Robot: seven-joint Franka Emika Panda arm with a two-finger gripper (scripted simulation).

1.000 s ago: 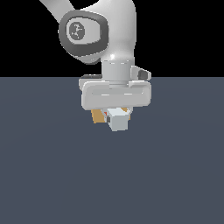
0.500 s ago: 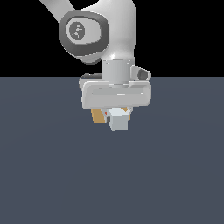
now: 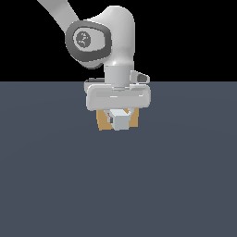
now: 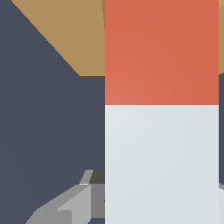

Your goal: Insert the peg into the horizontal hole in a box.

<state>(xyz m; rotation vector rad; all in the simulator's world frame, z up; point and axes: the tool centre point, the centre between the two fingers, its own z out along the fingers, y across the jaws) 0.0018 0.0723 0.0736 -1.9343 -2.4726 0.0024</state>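
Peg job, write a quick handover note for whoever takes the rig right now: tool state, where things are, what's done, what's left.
Tool: shut on the peg, held low over the dark floor.
Peg: the white end faces the exterior camera; in the wrist view the red-orange end points toward the box.
Box: tan, directly behind the tool in the exterior view, mostly hidden by it.
Hole: not visible in either view, so alignment cannot be confirmed.
Done: peg grasped and brought up to the box.
Left: probably line the red-orange end up with the hole, push it in, then release.
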